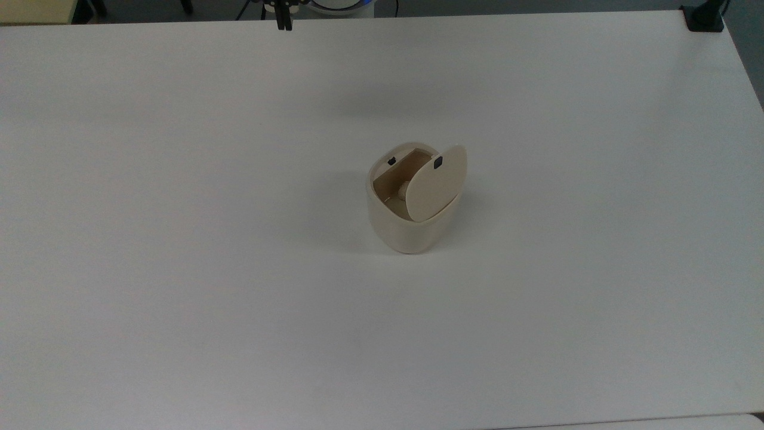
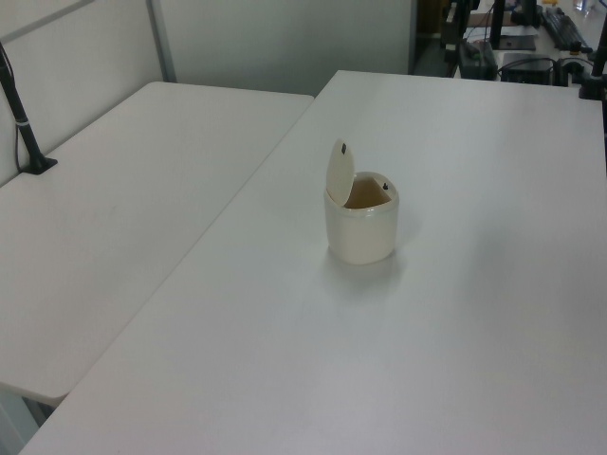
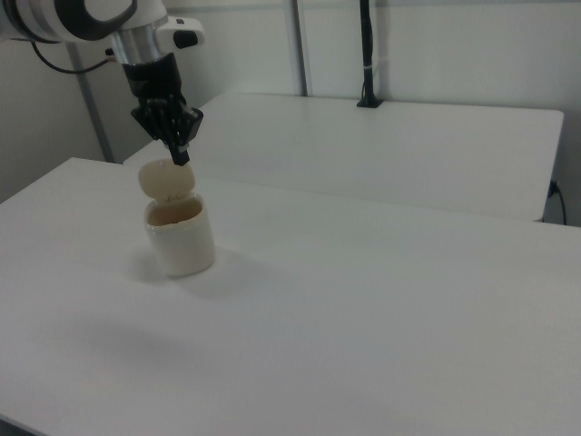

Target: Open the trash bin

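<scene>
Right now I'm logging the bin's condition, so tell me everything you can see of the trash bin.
The trash bin is small, cream-beige and looks like plastic, a rounded-square body narrowing downward. It stands upright on the white table, nothing else touching it. Its hinged lid is swung up, standing nearly upright at the top view's right, with a black latch piece near its top edge and another on the rim. The inside looks brownish.

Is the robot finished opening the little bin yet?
Looks finished. The trash bin has its lid standing up, so you can see inside. The gripper holds nothing and hangs in the air, off the bin. Nothing seems left to do.
</scene>
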Controlling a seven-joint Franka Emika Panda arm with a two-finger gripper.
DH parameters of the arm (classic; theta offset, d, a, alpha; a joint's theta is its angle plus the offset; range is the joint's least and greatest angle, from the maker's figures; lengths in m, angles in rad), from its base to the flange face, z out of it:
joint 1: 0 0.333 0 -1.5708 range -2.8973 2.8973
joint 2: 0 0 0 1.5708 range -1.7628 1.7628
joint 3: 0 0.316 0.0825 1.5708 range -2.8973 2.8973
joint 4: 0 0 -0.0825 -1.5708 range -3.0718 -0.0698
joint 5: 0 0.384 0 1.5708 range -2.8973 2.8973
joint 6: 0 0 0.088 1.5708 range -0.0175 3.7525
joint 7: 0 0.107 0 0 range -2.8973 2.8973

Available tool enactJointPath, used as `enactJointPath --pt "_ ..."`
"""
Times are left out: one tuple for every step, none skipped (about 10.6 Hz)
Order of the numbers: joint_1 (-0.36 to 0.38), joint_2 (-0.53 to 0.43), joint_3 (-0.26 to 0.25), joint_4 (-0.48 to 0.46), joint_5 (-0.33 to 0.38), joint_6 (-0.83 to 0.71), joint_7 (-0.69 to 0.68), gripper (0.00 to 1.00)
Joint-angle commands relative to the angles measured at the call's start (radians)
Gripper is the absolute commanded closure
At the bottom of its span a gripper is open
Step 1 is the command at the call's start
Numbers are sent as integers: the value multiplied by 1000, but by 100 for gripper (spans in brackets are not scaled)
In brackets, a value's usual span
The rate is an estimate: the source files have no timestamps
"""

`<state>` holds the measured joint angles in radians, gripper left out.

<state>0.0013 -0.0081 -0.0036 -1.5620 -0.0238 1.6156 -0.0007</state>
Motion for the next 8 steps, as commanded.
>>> enactJointPath --pt "-7 -27 2 -33 -8 -8 -15 43" --pt "-3 -24 5 -33 -14 -8 -18 30" --pt "3 -21 7 -33 -24 -16 -9 1" --pt "6 -21 11 -33 -43 -29 -7 0" --pt "6 -23 11 -32 -47 -31 -7 0" --pt "6 -24 13 -32 -44 -31 -7 0" --pt "8 -23 13 -33 -44 -31 -7 0" --pt "8 -23 14 -33 -44 -31 -7 0"
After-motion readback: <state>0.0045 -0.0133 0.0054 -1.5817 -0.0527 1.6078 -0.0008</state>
